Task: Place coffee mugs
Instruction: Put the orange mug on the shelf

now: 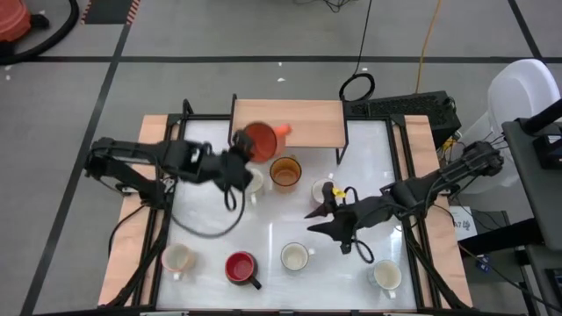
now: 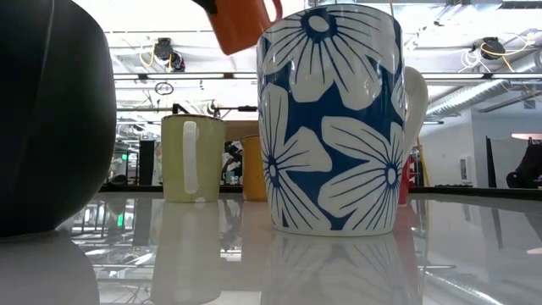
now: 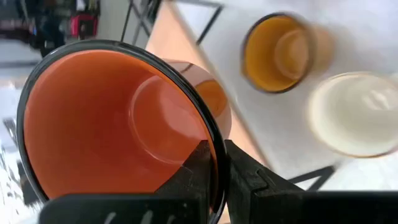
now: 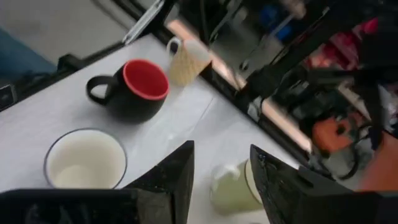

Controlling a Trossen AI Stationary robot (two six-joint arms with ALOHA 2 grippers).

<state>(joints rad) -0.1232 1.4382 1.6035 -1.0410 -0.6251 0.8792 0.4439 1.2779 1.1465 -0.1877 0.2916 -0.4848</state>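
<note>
Fingers (image 3: 214, 177) of the left gripper (image 1: 239, 167) were clamped tight across the rim of 1 orange mug (image 1: 260, 140), wall between them, mug lifted and tilted, likely for setting on the wooden shelf (image 1: 307, 123) just beneath. Right gripper (image 1: 327, 219) hung part-open and empty, well off that shelf, above a cream mug (image 4: 84, 158).
</note>
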